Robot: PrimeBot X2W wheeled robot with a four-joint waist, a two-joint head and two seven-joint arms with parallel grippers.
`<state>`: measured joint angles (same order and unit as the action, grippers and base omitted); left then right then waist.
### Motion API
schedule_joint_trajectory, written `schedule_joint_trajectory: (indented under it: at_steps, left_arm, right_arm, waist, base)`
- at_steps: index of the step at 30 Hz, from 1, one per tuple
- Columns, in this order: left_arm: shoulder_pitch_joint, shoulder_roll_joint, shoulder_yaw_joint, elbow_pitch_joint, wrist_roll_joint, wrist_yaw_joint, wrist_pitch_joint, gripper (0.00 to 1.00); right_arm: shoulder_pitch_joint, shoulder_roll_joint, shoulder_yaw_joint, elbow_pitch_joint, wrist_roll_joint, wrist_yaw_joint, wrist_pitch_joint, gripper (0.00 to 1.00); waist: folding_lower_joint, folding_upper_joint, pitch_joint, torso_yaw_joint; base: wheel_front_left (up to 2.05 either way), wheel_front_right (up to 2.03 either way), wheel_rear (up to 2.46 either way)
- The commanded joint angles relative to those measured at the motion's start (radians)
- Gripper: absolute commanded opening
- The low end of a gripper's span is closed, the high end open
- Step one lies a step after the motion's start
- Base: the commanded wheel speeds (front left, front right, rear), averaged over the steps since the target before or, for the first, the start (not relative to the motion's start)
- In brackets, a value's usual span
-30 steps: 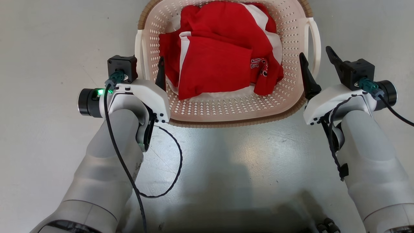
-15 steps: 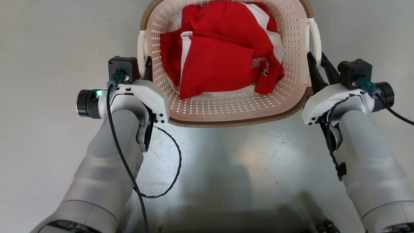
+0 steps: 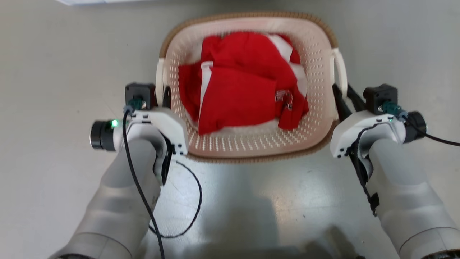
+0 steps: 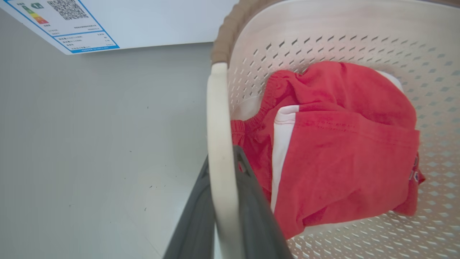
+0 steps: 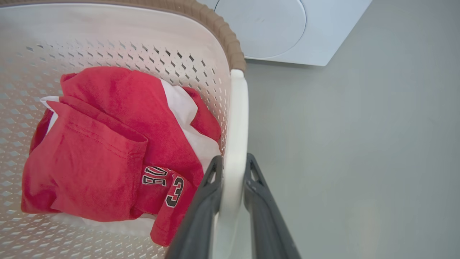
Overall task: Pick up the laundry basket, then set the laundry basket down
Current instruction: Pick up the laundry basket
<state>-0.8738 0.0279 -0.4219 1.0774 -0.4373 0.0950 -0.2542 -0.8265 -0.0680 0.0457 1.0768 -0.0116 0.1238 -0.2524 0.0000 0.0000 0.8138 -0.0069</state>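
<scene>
**A:** The left end effector (image 3: 162, 98), what is it doing?

**B:** It is gripping the left handle (image 4: 217, 118) of the basket (image 3: 251, 144). Its two dark fingers are closing narrowly on the white bar, one outside and one inside the wall.

**A:** And where is the basket sitting?

**B:** It is hanging or resting between the two arms, over the grey floor (image 3: 54, 72), straight ahead of the robot. I cannot tell whether its base is touching the floor.

**A:** What is lying inside?

**B:** Red clothes (image 3: 237, 97) with white trim are lying bunched in the middle. Dark lettering is showing on a fold toward the right side. The brown rim (image 3: 248, 15) is running around the top edge.

**A:** Moving right, what is happening at the other side?

**B:** The right handle (image 5: 237, 118) is passing between the fingers of the right end effector (image 3: 344, 95). Those fingers are pressing on either side of the bar, holding it in a narrow grip.

**A:** Are both arms reaching in the same way?

**B:** Yes, both pale forearms are coming up from the bottom corners, with the fingers pointing away from the robot.

**A:** Is anything standing past the basket?

**B:** A white machine (image 5: 287, 32) is standing on the floor beyond the far rim, its round door showing in the right wrist view. A label (image 4: 61, 25) is showing on it in the left wrist view.
</scene>
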Motion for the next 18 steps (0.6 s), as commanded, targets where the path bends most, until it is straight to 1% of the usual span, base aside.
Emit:
schedule_joint_trajectory:
  at_steps: [1,9,12,15,17,18]
  left_arm:
    - [0.033,0.022,0.012,-0.004,-0.012,-0.009,-0.008,0.00]
    - [0.089,0.022,-0.040,0.090,-0.049,-0.046,-0.008,0.00]
    - [0.111,0.022,-0.058,0.127,-0.066,-0.067,-0.006,0.00]
    - [0.140,0.022,-0.083,0.156,-0.080,-0.089,0.019,0.00]
    - [0.160,0.022,-0.099,0.169,-0.086,-0.096,0.037,0.00]
    - [0.160,0.022,-0.099,0.169,-0.086,-0.096,0.037,0.00]
  right_arm:
    - [0.023,0.014,0.034,0.013,0.002,0.007,-0.009,0.00]
    - [0.023,0.017,0.106,0.149,0.067,0.007,-0.004,0.00]
    - [0.044,0.017,0.144,0.169,0.109,0.007,0.011,0.00]
    - [0.080,0.017,0.202,0.174,0.183,0.007,0.048,0.00]
    - [0.109,0.018,0.253,0.164,0.239,0.007,0.085,0.00]
    - [0.109,0.018,0.253,0.164,0.239,0.007,0.085,0.00]
  waist:
    - [0.0000,0.0000,-0.038,-0.007]
    - [0.0000,0.0000,-0.194,-0.025]
    - [0.0000,0.0000,-0.264,-0.033]
    - [0.0000,0.0000,-0.339,-0.043]
    - [0.0000,0.0000,-0.389,-0.051]
    - [0.0000,0.0000,-0.389,-0.051]
  base:
    - [0.00,0.00,0.00]
    - [0.00,0.00,0.00]
    - [0.00,0.00,0.00]
    - [0.00,0.00,0.00]
    - [0.00,0.00,0.00]
    - [0.00,0.00,0.00]
